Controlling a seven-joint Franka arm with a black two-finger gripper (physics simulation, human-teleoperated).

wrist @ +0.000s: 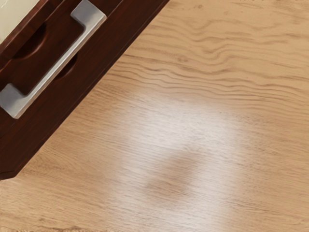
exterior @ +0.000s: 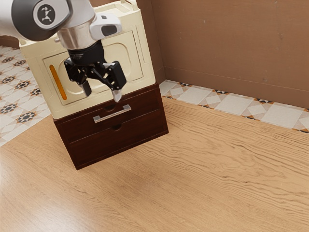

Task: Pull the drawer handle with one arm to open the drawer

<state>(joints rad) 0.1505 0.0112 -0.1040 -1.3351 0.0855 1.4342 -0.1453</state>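
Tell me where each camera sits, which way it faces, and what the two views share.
Exterior view: at my arm's side, angled down toward the dark drawer unit with the cream cabinet on top; my arm enters at upper left, ending in my open gripper.
Wrist view: on my hand, facing down at the metal handle, the drawer front and the wooden surface.
Shared: handle, drawer unit, wooden surface and a bit of the cream cabinet.

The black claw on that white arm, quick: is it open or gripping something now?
Black two-finger gripper: open, fingers apart, holding nothing; it isn't gripping the silver metal bar handle.
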